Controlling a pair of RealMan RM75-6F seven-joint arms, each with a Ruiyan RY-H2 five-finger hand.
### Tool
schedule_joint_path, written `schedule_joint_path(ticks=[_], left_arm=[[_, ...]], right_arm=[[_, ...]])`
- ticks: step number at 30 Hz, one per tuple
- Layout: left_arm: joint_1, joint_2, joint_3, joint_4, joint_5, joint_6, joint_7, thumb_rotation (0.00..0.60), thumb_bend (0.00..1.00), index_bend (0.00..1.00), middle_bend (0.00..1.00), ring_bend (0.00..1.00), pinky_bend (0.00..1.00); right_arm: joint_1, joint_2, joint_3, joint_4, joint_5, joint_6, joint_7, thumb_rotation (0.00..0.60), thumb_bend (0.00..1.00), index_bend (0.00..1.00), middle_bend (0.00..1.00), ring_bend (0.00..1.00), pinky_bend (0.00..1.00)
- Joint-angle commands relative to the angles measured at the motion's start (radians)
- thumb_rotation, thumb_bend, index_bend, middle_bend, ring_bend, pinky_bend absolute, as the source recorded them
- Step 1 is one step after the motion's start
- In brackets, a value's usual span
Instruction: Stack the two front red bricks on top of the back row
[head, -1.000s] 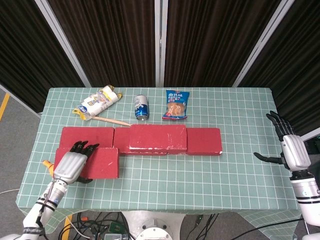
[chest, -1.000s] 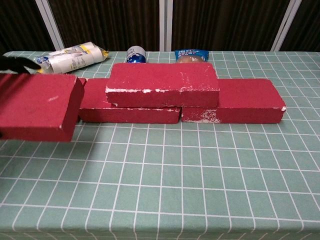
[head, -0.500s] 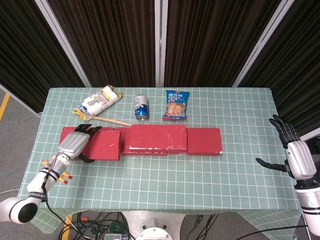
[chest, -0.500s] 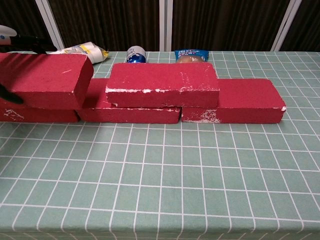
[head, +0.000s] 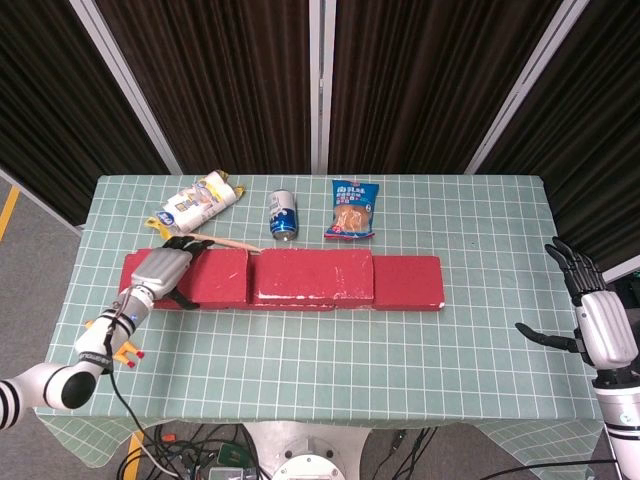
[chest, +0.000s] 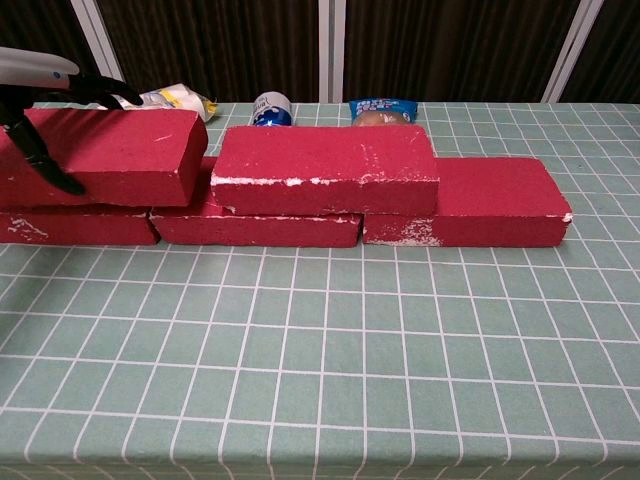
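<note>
**Second brick comes over the back row**

Held over the front of the tabletop (head: 330, 350) a second ago, the left brick (head: 205, 275) now hangs just above the back row (chest: 460, 215), with the left hand (head: 160, 268) moved down and back along with it. That hand clasps the brick's left end, fingers (chest: 95, 88) draped over the top face and a dark digit pressed down the front face in the chest view.

The brick's long axis runs from nine to three o'clock, in line with the row beneath. It hangs just beside the centre brick (chest: 325, 165), which already lies on the row; a narrow gap shows between their ends, and neither front spot holds a brick any more. By my reading the left brick has still to be lowered onto the row before the release.

From the left hand the brick stretches toward three o'clock, so the fingers would have to come away toward nine o'clock or straight up to avoid dragging it.

Well apart at the tabletop's three o'clock edge, the right hand (head: 600, 325) hangs with fingers spread, holding nothing, far from either brick.

Behind the row, at twelve o'clock, lie a drink can (head: 283, 215), a snack packet (head: 352, 210) and a wrapped roll (head: 195, 207).
</note>
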Motion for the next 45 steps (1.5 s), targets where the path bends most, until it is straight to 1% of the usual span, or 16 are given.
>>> schedule_joint_path(ticks=[1, 9, 16, 23, 31, 45], left_arm=[[-0.018, -0.013, 0.005, 0.020, -0.023, -0.016, -0.001, 0.600, 0.00, 0.01, 0.30, 0.00, 0.00], [-0.056, -0.038, 0.016, 0.063, -0.071, -0.049, -0.013, 0.600, 0.00, 0.02, 0.31, 0.00, 0.00], [-0.071, -0.060, 0.030, 0.070, -0.060, -0.047, -0.016, 0.600, 0.00, 0.02, 0.31, 0.00, 0.00], [-0.084, -0.073, 0.042, 0.083, -0.072, -0.045, -0.017, 0.600, 0.00, 0.02, 0.31, 0.00, 0.00], [-0.089, -0.080, 0.035, 0.082, -0.064, -0.024, -0.036, 0.600, 0.00, 0.02, 0.31, 0.00, 0.00], [-0.111, -0.102, 0.049, 0.117, -0.082, -0.034, -0.033, 0.600, 0.00, 0.02, 0.31, 0.00, 0.00]], right_arm=[[-0.002, -0.002, 0.001, 0.004, 0.004, -0.002, 0.000, 0.600, 0.00, 0.00, 0.00, 0.00, 0.00], [-0.011, -0.009, 0.012, 0.022, 0.029, -0.001, 0.010, 0.600, 0.00, 0.00, 0.00, 0.00, 0.00], [-0.012, -0.010, 0.016, 0.031, 0.033, -0.008, 0.022, 0.600, 0.00, 0.00, 0.00, 0.00, 0.00], [-0.016, -0.004, 0.022, 0.031, 0.040, -0.009, 0.020, 0.600, 0.00, 0.00, 0.00, 0.00, 0.00], [-0.017, -0.001, 0.021, 0.028, 0.034, -0.015, 0.016, 0.600, 0.00, 0.00, 0.00, 0.00, 0.00], [-0.018, 0.000, 0.020, 0.027, 0.031, -0.023, 0.013, 0.600, 0.00, 0.00, 0.00, 0.00, 0.00]])
